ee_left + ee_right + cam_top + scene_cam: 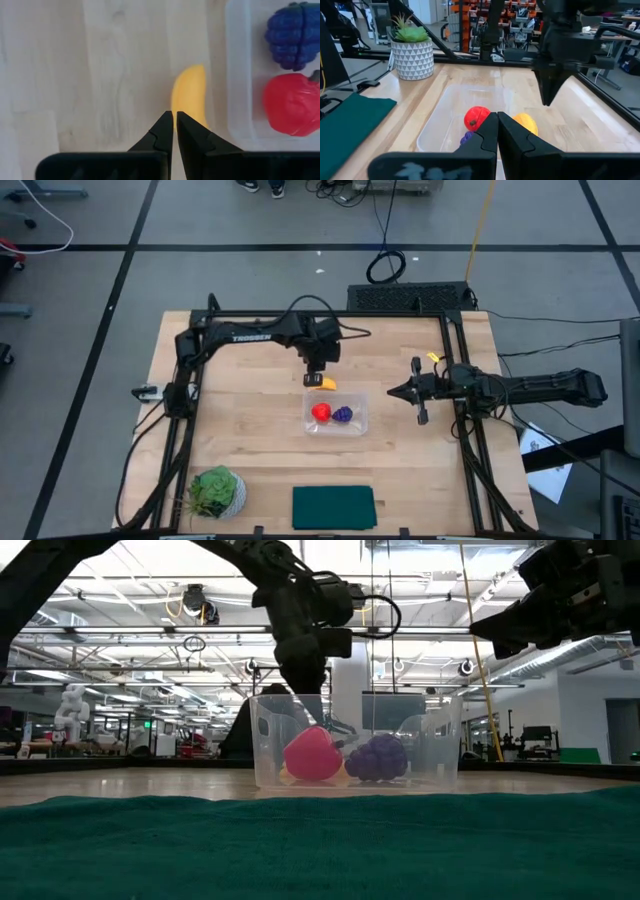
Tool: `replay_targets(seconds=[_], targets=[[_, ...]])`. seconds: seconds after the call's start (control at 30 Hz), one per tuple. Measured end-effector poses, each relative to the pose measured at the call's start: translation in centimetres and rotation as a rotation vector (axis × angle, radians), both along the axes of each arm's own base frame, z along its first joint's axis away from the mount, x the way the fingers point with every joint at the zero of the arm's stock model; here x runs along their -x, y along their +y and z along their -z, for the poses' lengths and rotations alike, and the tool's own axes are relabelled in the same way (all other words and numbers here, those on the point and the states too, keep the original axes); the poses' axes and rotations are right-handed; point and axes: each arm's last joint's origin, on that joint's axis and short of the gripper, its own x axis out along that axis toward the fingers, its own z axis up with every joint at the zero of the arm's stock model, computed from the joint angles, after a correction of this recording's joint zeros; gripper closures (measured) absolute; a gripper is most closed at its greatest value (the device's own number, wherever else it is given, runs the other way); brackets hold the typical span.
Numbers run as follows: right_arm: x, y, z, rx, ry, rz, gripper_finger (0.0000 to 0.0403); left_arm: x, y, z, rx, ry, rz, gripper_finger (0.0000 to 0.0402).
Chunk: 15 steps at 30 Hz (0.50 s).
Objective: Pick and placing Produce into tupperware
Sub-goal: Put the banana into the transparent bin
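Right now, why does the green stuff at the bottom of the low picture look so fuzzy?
In the low view the green mat lies close to the lens, so it blurs, while the clear tupperware behind stays sharp; ceiling lights glare overhead. In the high view the same mat looks crisp.

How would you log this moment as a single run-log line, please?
left gripper: shut, above banana outside tupperware | red fruit, grapes: inside | right gripper: shut, waiting
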Motion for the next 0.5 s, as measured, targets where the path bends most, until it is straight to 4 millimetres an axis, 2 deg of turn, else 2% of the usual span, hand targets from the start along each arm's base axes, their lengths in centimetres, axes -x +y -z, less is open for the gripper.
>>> replay_targets(seconds=[0.23, 0.5], targets=[[0.0, 0.0, 0.0, 0.000, 0.002, 0.000, 0.0403, -0.3, -1.2, 0.0, -0.039, 0.017, 0.020, 0.0376], [0.0, 0.0, 0.0, 0.003, 0.002, 0.000, 0.0403, 0.0, -2.1, 0.2, 0.016, 0.074, -0.087, 0.0376]])
